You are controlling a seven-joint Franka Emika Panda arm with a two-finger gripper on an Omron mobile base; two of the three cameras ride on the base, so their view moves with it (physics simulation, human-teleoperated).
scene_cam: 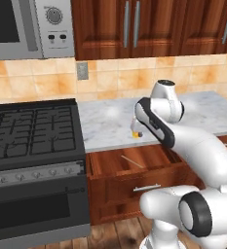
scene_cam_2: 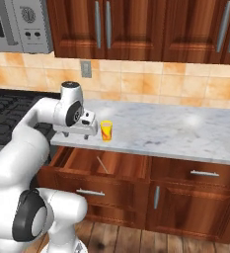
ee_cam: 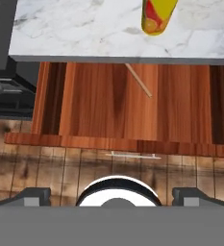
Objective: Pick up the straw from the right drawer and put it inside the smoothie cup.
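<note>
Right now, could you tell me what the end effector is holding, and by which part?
Nothing: the end effector is open, and the straw lies in the right drawer.

Yellow smoothie cup (scene_cam_2: pixel 106 130), reddish-brown right drawer (ee_cam: pixel 99 103)

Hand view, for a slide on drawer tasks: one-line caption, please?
Looking down into the open right drawer, straw lying loose on its floor, smoothie cup on the marble counter above.

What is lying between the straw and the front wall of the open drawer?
Nothing: in the hand view, bare wooden drawer floor runs from the straw to the front wall of the right drawer.
</note>
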